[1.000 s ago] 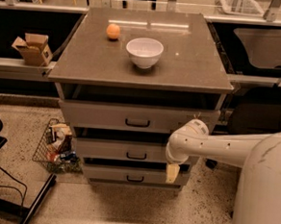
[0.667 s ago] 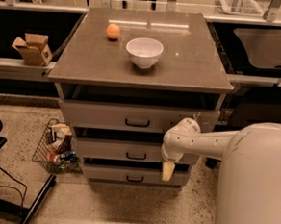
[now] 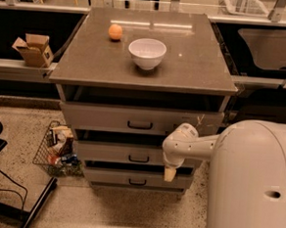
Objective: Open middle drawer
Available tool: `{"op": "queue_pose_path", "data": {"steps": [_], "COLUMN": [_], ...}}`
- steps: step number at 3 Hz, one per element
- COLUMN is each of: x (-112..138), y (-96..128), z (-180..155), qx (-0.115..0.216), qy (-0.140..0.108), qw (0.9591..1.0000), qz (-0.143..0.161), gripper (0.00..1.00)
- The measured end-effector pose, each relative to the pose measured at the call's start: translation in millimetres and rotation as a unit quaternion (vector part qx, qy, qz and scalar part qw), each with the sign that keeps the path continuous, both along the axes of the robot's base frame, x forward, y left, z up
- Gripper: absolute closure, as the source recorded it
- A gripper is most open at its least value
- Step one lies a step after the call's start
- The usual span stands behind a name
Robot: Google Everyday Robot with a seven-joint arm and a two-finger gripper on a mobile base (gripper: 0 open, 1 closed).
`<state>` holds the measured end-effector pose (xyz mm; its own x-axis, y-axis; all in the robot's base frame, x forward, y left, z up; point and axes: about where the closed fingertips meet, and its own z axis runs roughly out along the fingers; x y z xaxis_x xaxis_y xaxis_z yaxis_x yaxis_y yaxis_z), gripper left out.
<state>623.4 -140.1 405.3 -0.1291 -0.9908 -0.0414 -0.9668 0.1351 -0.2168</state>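
Your middle drawer (image 3: pixel 108 153) sits in the grey cabinet (image 3: pixel 195 65), between the top drawer (image 3: pixel 98 117) with its whitish scratch and the lowest drawer (image 3: pixel 109 176). You see a wide, shallow, plain grey front with a small black bar handle (image 3: pixel 139 159) at its centre. It looks shut, with a dark gap above it and another below. Its right end is hidden behind the arm (image 3: pixel 195 145).

Your gripper (image 3: pixel 169 174) hangs tip-down off the white wrist, in front of the cabinet's right side. It is low against the middle drawer's bottom edge and just over the gap above the lowest drawer. It is well to the right of the handle and a little below it, and not on it. You cannot tell whether the gripper is released or clenched, and nothing shows in its hold. You also cannot tell whether it touches the drawer front or only hangs before it.

On the cabinet top stand a white bowl (image 3: pixel 147 52) and an orange (image 3: pixel 115 31).
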Motion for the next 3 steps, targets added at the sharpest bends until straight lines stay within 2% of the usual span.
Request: {"op": "queue_pose_path", "data": {"steps": [3], "x": [-4.0], "y": [-5.4], "z": [14.0], "qx": [-0.006], "qy": [0.004], "qw": [1.0], "qz": [-0.002], "gripper": [0.95]}}
